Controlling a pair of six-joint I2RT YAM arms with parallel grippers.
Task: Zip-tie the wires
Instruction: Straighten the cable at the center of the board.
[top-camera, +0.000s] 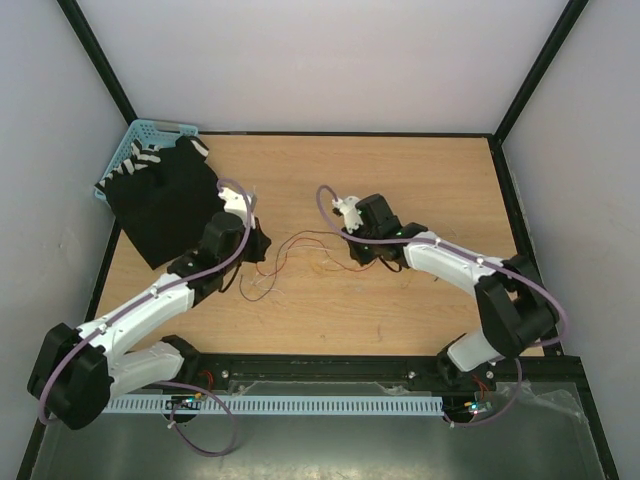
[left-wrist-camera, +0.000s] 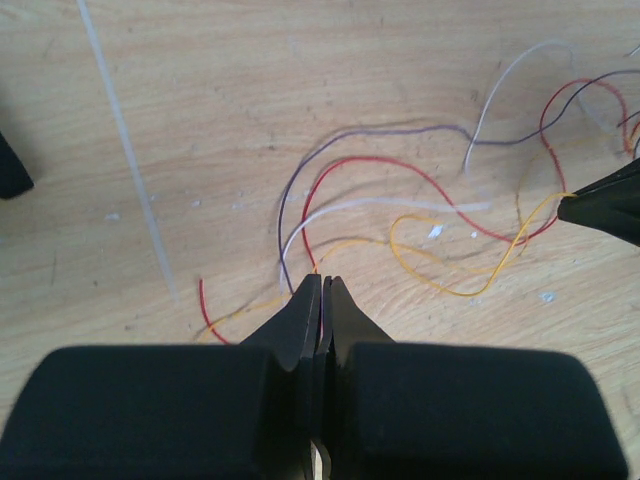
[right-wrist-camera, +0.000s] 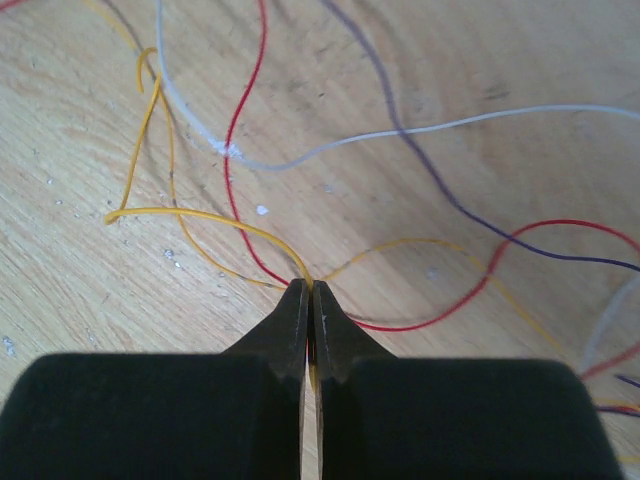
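The wires (top-camera: 300, 255) lie in a loose tangle of red, yellow, purple and whitish strands on the wooden table, between my two grippers. My left gripper (top-camera: 262, 243) is at their left end. In the left wrist view it (left-wrist-camera: 322, 280) is shut above several strands that run beneath the tips. My right gripper (top-camera: 352, 252) is at their right end, and its jaws (right-wrist-camera: 311, 287) are pressed on a yellow strand (right-wrist-camera: 200, 215), with a red one passing just under them. The zip tie (left-wrist-camera: 130, 160) lies straight on the table, left of the tangle, touching neither gripper.
A blue basket (top-camera: 140, 140) stands at the back left corner, with a black cloth-like sheet (top-camera: 165, 205) spread beside it, close behind my left arm. Black frame posts edge the table. The tip of the right gripper's fingers (left-wrist-camera: 610, 205) shows at the right of the left wrist view.
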